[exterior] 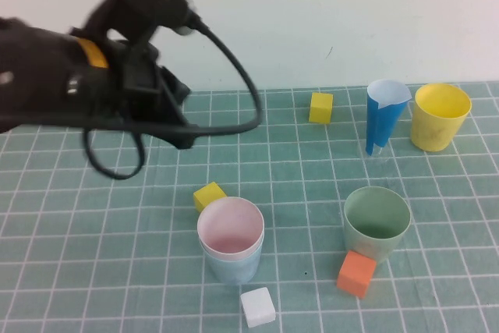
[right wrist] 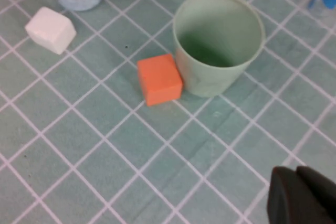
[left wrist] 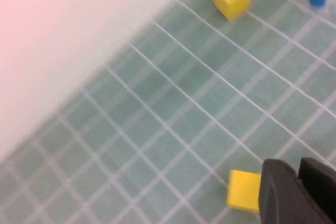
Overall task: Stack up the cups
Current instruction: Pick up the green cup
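The pink cup [exterior: 230, 228] sits nested inside the light blue cup [exterior: 232, 264] at the front middle of the mat. The green cup [exterior: 377, 222] stands alone to the right, and its inside shows in the right wrist view [right wrist: 218, 43]. At the back right stands the yellow cup [exterior: 441, 116]. My left gripper [exterior: 181, 126] hangs above the back left of the mat, shut and empty [left wrist: 298, 169], away from all cups. My right gripper [right wrist: 300, 182] is shut and empty, over bare mat near the green cup; it is outside the high view.
A tall dark-blue cone cup [exterior: 386, 115] stands beside the yellow cup. Yellow cubes lie at the back [exterior: 320, 107] and by the nested cups [exterior: 209, 195]. An orange cube [exterior: 356, 273] touches the green cup. A white cube [exterior: 257, 306] lies at the front edge.
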You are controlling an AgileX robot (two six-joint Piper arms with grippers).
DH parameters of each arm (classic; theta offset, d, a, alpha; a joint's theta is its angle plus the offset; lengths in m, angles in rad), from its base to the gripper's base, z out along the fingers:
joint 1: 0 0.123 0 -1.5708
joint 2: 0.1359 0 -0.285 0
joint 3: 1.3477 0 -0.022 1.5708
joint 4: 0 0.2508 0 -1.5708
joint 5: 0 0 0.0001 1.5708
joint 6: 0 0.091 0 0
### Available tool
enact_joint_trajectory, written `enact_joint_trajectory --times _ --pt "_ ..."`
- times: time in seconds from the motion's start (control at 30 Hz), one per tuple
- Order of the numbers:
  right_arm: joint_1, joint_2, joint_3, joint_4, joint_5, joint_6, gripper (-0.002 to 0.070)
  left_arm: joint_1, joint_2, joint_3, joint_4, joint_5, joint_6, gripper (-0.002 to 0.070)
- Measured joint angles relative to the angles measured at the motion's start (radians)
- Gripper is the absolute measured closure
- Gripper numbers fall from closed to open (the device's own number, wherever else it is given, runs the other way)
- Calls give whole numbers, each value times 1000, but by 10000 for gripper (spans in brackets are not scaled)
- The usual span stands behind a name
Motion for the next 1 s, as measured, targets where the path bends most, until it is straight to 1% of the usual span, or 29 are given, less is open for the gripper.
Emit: enact_joint_trajectory --times 0.07,0.2,0.33,0.43,0.53,0.6,0.7,0.77,0.83,0.87,0.93,1.0 --pt "24 94 -29 29 -8 -48 679 0 -69 30 53 -19 -43 631" --pt "98 253 -88 38 -53 -84 679 0 -228 146 158 -69 -112 635" --pt "189 374 -189 28 -83 -130 679 0 -347 273 195 -96 -156 636" --pt "248 458 -270 13 -87 -158 679 0 -420 372 197 -96 -195 636" --pt "293 553 -346 -28 -89 -160 671 0 -472 466 197 -109 -204 636" --pt "310 604 -390 -53 -82 -160 633 0 -501 514 197 -125 -211 636" --pt "321 686 -453 -69 -78 -162 500 0 -527 567 211 -172 -216 636" --pt "321 731 -491 -84 -78 -162 381 0 -533 595 227 -231 -218 636" --pt "321 771 -521 -102 -78 -162 290 0 -533 617 230 -298 -218 637" --pt "321 791 -534 -110 -78 -162 255 0 -533 626 231 -321 -218 637" --pt "321 829 -553 -122 -82 -162 220 0 -533 630 231 -353 -218 637" --pt "321 870 -560 -134 -89 -162 208 0 -533 635 233 -364 -218 637"
